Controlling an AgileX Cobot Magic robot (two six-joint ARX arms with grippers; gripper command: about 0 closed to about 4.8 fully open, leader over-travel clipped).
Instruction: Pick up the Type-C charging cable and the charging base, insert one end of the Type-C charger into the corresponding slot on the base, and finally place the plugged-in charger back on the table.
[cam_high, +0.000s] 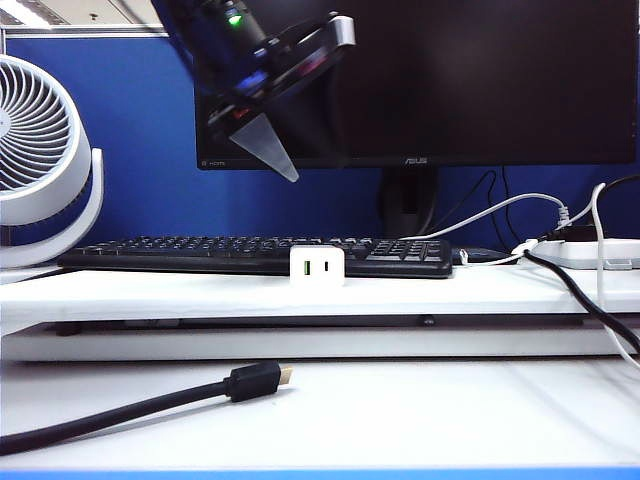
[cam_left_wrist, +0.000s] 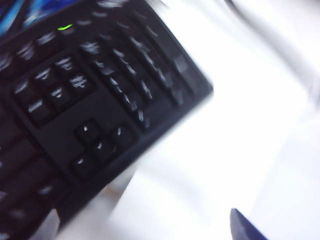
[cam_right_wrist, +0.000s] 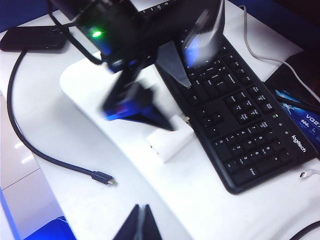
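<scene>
The white charging base stands on the raised shelf board, right against the keyboard's front edge, with its green port facing out. My left gripper hangs blurred above it, open and empty; in the left wrist view only white desk lies between its fingertips. In the right wrist view the base sits just under the left gripper. The thin white Type-C charging cable hangs at the right, and its plug end lies by the keyboard's corner. My right gripper is shut and empty, above the table.
A black keyboard lies on the shelf below a monitor. A thick black cable with a gold-tipped plug crosses the lower desk. A white power strip with cables sits at the right, and a white fan at the left.
</scene>
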